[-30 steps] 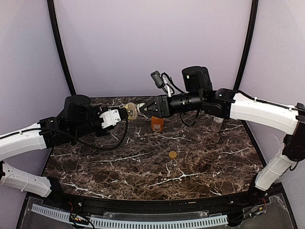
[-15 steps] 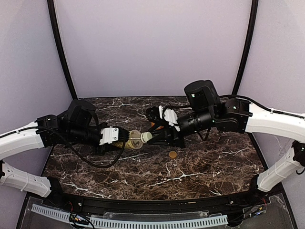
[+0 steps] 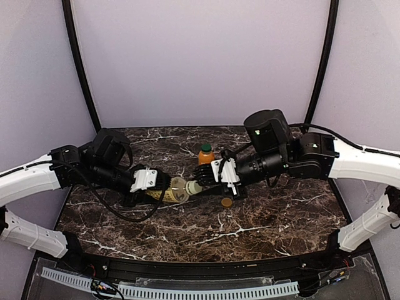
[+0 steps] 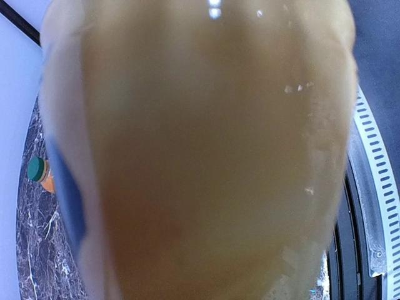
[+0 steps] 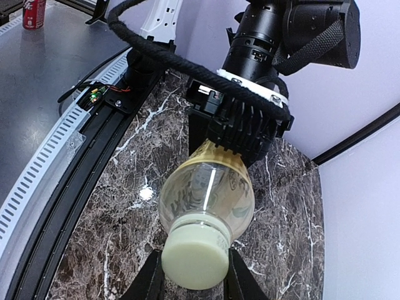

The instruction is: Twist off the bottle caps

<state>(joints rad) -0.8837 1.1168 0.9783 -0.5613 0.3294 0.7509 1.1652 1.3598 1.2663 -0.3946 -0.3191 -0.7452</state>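
The yellow bottle (image 3: pixel 170 190) lies level in the air above the table's middle, with my left gripper (image 3: pixel 156 185) shut on its body. Its amber side fills the left wrist view (image 4: pixel 200 156) and hides those fingers. Its cream-white cap (image 5: pixel 195 262) points at the right wrist camera, and my right gripper (image 5: pixel 195 278) is shut on it, one black finger (image 5: pixel 150 281) on each side. In the top view the cap (image 3: pixel 192 187) sits between the two grippers. The orange bottle (image 3: pixel 205 160) stands behind with its dark green cap (image 3: pixel 205 148) on. A tan-brown cap (image 3: pixel 226 202) lies loose on the marble.
The dark marble table (image 3: pixel 269 219) runs to a black rail with a white slotted strip (image 3: pixel 187 290) along the near edge. Lilac walls and two black poles (image 3: pixel 78 56) close the back. The orange bottle (image 4: pixel 41 175) stands far left in the left wrist view.
Both arms have come down and towards the near side together, carrying the yellow bottle from in front of the orange bottle to lower over the table's middle. The grips look unchanged.
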